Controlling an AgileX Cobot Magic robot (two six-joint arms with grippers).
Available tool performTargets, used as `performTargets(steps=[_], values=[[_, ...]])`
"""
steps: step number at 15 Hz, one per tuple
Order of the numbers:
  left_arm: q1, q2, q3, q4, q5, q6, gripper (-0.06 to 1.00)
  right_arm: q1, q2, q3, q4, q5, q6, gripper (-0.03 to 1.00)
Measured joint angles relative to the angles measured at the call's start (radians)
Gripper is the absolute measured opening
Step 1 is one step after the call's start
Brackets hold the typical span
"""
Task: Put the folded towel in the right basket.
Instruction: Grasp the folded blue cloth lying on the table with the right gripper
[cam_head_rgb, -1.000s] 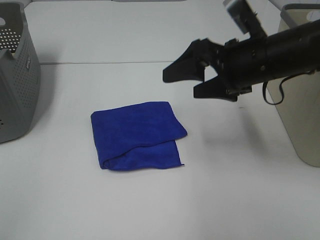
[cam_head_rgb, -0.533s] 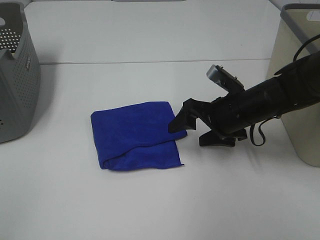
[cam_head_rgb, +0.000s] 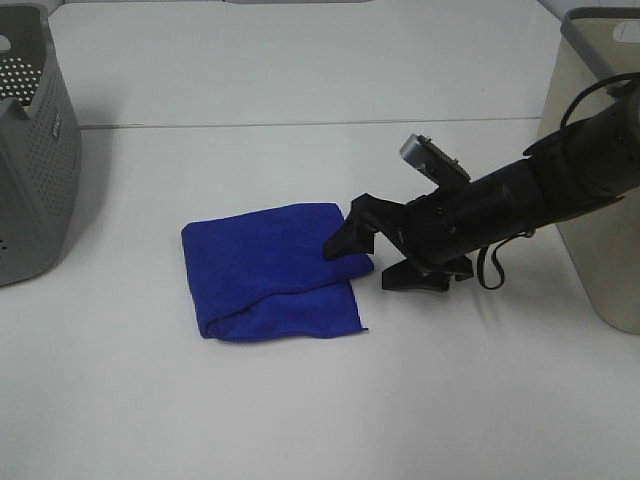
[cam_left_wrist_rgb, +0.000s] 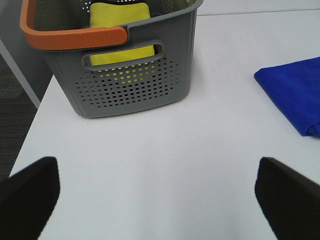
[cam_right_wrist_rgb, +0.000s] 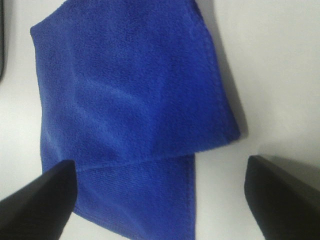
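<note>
The folded blue towel (cam_head_rgb: 270, 270) lies flat on the white table, left of centre. It fills much of the right wrist view (cam_right_wrist_rgb: 125, 110), and its corner shows in the left wrist view (cam_left_wrist_rgb: 295, 95). My right gripper (cam_head_rgb: 372, 258) is open and low at the towel's right edge, one finger over the edge and the other on the bare table beside it. The right basket (cam_head_rgb: 600, 200) is beige with a grey rim and stands at the far right. My left gripper (cam_left_wrist_rgb: 160, 200) is open and empty; it is out of the exterior view.
A grey perforated basket (cam_head_rgb: 30, 150) stands at the left edge. In the left wrist view it (cam_left_wrist_rgb: 135, 80) has an orange handle (cam_left_wrist_rgb: 70, 37) and holds a yellow cloth (cam_left_wrist_rgb: 122, 30). A seam (cam_head_rgb: 250, 126) runs across the table behind the towel.
My right arm has come down from above the table and moved left to the towel's right edge. The gripper stays open. The towel has not moved.
</note>
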Motion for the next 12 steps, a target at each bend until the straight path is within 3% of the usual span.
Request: performTargets(steps=[2, 4, 8, 10, 12], values=[[0.000, 0.000, 0.000, 0.000, 0.000, 0.000, 0.99, 0.042, 0.042, -0.071, -0.045, 0.019, 0.090, 0.89], [0.000, 0.000, 0.000, 0.000, 0.000, 0.000, 0.99, 0.127, 0.085, -0.166, -0.161, 0.036, 0.219, 0.89], [0.000, 0.000, 0.000, 0.000, 0.000, 0.000, 0.99, 0.325, 0.193, -0.468, -0.665, 0.155, 0.792, 0.88], [0.000, 0.000, 0.000, 0.000, 0.000, 0.000, 0.99, 0.386, 0.263, -0.662, -0.967, 0.303, 1.102, 0.88], [0.000, 0.000, 0.000, 0.000, 0.000, 0.000, 0.99, 0.421, 0.332, -0.827, -1.152, 0.462, 1.247, 0.84]])
